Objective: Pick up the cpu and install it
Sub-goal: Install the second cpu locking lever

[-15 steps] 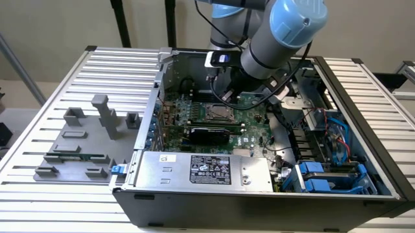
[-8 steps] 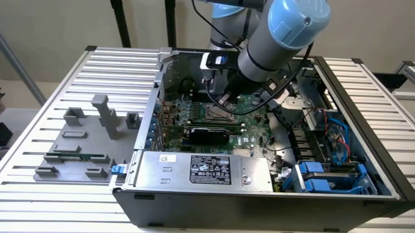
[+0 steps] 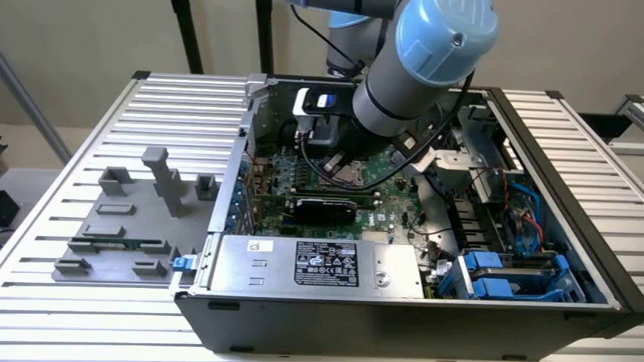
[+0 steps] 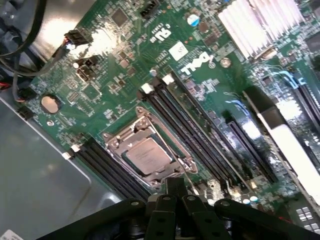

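The cpu (image 4: pixel 148 155), a small square chip with a silvery top, lies flat inside the metal-framed socket (image 4: pixel 116 138) on the green motherboard (image 4: pixel 130 55). My gripper (image 4: pixel 175 189) hovers just above the socket's edge, fingers pressed together and shut on nothing. In the exterior view the gripper (image 3: pixel 338 163) reaches down into the open computer case (image 3: pixel 403 317) over the socket (image 3: pixel 354 176), with the arm's blue-capped joint (image 3: pixel 443 34) covering much of it.
Black memory slots (image 4: pixel 200 135) flank the socket, and a silver heat sink (image 4: pixel 255 25) lies beyond them. A black card (image 3: pixel 322 205), the power supply (image 3: pixel 302 262), blue drive bays (image 3: pixel 503 280) and loose cables (image 3: pixel 322 170) crowd the case. A grey fixture (image 3: pixel 121 226) holds a green memory stick (image 3: pixel 116 243).
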Tool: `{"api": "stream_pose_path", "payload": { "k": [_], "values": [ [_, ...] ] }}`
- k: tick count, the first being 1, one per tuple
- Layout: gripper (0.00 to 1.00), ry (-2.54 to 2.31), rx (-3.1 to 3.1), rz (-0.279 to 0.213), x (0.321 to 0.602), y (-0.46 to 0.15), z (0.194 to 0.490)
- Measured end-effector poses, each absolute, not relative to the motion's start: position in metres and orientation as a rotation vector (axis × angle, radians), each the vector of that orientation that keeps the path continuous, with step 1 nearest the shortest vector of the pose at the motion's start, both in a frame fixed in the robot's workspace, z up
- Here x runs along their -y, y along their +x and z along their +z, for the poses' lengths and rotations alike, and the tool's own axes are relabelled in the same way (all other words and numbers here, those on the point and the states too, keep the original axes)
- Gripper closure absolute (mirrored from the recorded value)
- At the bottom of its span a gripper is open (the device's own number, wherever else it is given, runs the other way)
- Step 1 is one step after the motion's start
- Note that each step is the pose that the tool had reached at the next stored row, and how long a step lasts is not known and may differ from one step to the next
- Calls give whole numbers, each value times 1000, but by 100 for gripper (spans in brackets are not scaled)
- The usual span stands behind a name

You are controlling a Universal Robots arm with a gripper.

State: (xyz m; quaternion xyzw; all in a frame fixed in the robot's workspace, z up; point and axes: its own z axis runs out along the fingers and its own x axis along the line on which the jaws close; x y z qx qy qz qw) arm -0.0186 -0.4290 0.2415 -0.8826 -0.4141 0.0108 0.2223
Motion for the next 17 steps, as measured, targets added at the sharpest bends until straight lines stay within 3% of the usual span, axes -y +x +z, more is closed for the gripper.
{"api": "stream_pose_path", "payload": {
  "k": [17],
  "values": [
    [89, -2444, 1145, 34, 432, -41, 226]
  ]
}}
